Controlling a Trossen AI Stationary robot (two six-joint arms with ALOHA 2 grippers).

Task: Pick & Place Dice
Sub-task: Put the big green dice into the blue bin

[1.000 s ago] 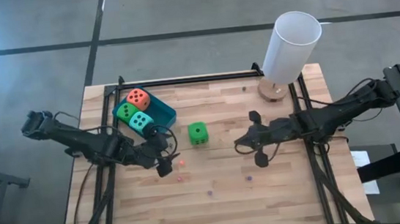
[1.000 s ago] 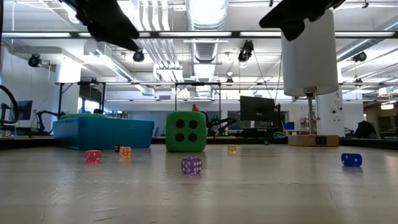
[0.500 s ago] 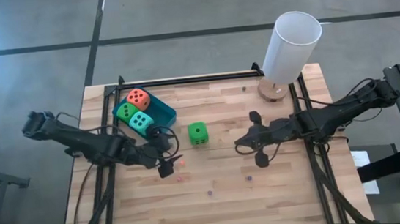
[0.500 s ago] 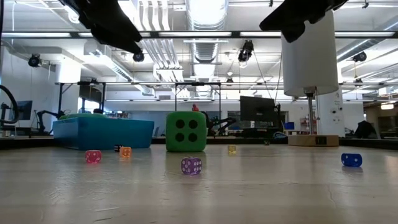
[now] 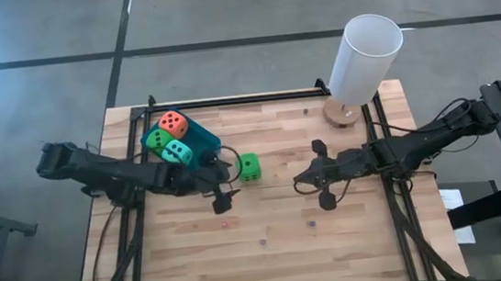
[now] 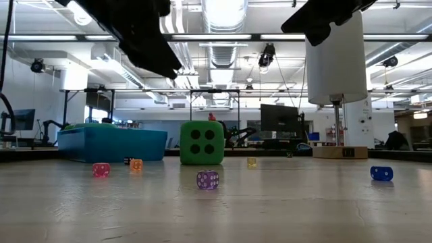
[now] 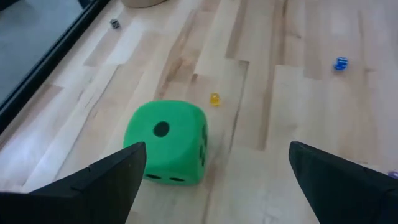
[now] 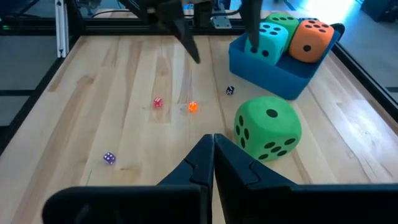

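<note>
Three soft dice (image 5: 170, 139) seen in blue plastic tray (image 5: 207, 145) | left gripper (image 5: 223, 180) spread wide, empty, beside green die (image 5: 248, 166) | right gripper (image 5: 320, 172) closed, empty

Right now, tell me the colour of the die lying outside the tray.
Bright green die with dark pips; right wrist view shows it best.

Blue tray (image 5: 203, 145) partly hidden under left arm; tiny dice (image 6: 207, 179) pips unreadable.

No legible text or labels, seemingly, anywhere.
</note>
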